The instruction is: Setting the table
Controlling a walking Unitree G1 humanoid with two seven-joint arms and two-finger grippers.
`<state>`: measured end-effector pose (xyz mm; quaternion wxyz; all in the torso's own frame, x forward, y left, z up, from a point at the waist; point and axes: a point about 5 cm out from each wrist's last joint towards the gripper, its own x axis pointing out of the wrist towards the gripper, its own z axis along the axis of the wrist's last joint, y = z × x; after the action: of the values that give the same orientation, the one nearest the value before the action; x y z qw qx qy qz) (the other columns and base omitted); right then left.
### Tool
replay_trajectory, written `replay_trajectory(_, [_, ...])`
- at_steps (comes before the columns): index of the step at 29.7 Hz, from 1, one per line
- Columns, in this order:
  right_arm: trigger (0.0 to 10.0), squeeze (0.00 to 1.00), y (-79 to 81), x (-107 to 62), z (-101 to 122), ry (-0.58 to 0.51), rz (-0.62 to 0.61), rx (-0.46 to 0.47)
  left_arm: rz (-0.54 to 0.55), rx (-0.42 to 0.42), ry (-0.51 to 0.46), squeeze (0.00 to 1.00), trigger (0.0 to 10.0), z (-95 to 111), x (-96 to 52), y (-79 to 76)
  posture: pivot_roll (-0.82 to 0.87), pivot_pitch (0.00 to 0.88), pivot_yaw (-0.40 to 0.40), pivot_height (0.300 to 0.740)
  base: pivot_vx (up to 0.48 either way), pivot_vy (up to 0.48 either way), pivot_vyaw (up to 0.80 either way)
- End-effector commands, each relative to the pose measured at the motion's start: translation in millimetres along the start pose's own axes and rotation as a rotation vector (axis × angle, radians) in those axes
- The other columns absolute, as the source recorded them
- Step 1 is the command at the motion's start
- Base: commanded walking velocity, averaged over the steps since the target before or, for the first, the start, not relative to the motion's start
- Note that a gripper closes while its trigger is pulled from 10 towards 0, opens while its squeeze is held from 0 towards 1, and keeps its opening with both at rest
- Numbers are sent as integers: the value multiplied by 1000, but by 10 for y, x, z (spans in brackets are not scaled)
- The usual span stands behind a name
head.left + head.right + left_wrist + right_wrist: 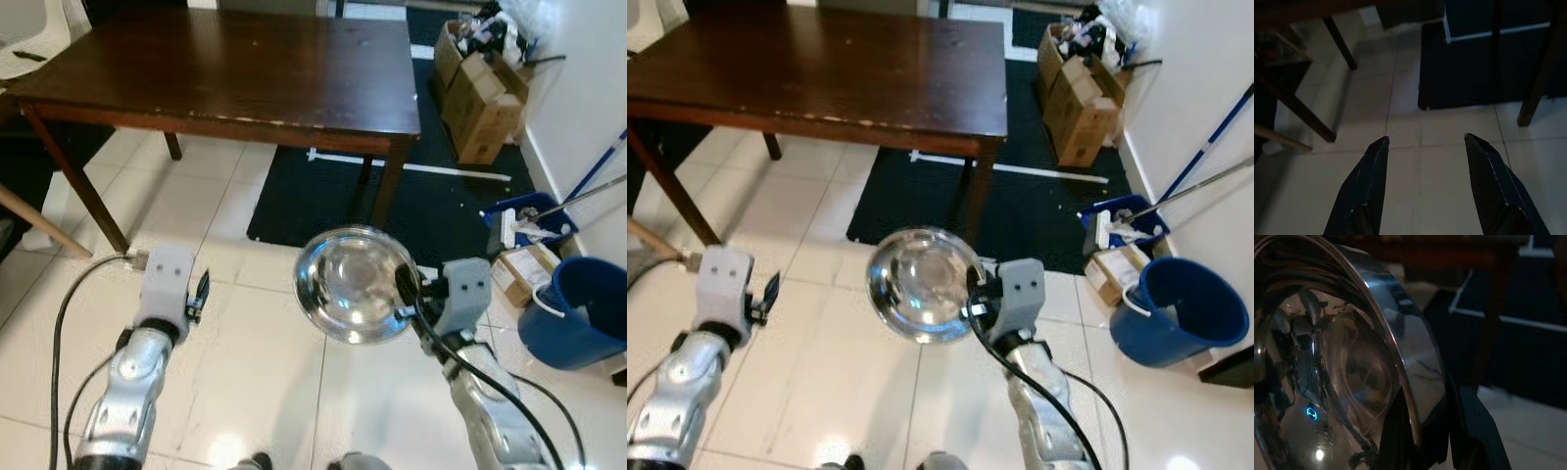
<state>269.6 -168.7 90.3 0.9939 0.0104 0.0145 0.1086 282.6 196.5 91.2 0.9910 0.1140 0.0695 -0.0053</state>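
The steel bowl [356,284] hides the right claw [406,294]; box contents [480,34] are indistinct.

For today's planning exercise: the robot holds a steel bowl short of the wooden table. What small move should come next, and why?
Probably a short step forward toward the table. The right end effector grips the steel bowl by its rim above the tiled floor, and the table's near edge lies ahead of it, so the bowl cannot be set down yet. The left end effector is open and holds nothing.
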Motion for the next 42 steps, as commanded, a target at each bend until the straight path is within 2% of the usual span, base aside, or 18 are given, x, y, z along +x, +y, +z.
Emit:
replay_trajectory(1, [10000, 0, -18, -25, -26, -12, -3, -5, 4, 15, 25, 122, 10000, -100, -39, 15, -148, 23, 31, 740, 0, 0, 0])
replay_trajectory(9, [10000, 0, -13, -3, 8, -37, 0, 1, 0, 4, 19, 125, 10000, -101, -30, 7, -150, 25, 31, 740, 0, 0, 0])
replay_trajectory(14, [10000, 0, 0, -5, -53, -15, 16, -3, -11, -1, 24, 118, 10000, -141, -32, -1, -150, 21, 31, 740, 0, 0, 0])
replay_trajectory(15, [10000, 0, -18, -73, -280, 69, 7, -20, -13, -17, 105, 110, 10000, -366, -95, -5, -150, 16, 25, 740, 0, 0, 0])
replay_trajectory(16, [10000, 0, -18, -73, -280, 69, 7, -20, -13, -17, 105, 110, 10000, -366, -95, -5, -150, 16, 25, 740, 0, 0, 0])
replay_trajectory(17, [10000, 0, -63, -146, -484, 143, -26, -19, -15, -15, 182, 122, 10000, -589, -174, -5, -150, 13, 22, 740, 0, 0, 0])
replay_trajectory(19, [10000, 0, -83, -172, -548, 167, -42, -12, -16, -11, 207, 122, 10000, -662, -205, -5, -150, 13, 21, 740, 0, 0, 0])
replay_trajectory(20, [10000, 0, -143, -279, -793, 273, -85, -41, -13, 1, 332, 129, 10000, -962, -328, 2, -148, 11, 20, 740, 0, 0, 0])
replay_trajectory(21, [10000, 0, -143, -279, -793, 273, -85, -41, -13, 1, 332, 129, 10000, -962, -328, 2, -148, 11, 20, 740, 0, 0, 0])
replay_trajectory(23, [10000, 0, -166, -351, -922, 329, -107, -61, -9, -3, 414, 125, 10000, -1146, -423, 3, -147, 5, 17, 740, 0, 0, 0])
replay_trajectory(26, [10000, 0, -140, -387, -969, 340, -109, -57, -4, 2, 468, 129, 10000, -1276, -502, -20, -148, 3, 15, 740, 0, 0, 0])
replay_trajectory(31, [10000, 0, -112, -334, -900, 301, -94, -39, -22, 5, 434, 141, 10000, -1246, -487, -118, -153, 2, 13, 740, 67, 0, 0])
replay_trajectory(39, [10000, 0, -147, -238, -857, 249, -86, -72, 1, 20, 406, 149, 10000, -1262, -437, -124, -156, 7, 8, 740, 443, 0, 0])
replay_trajectory(42, [10000, 0, -149, -230, -853, 245, -80, -77, 2, 23, 402, 157, 10000, -1259, -429, -127, -156, 7, 8, 740, 480, 0, 644])
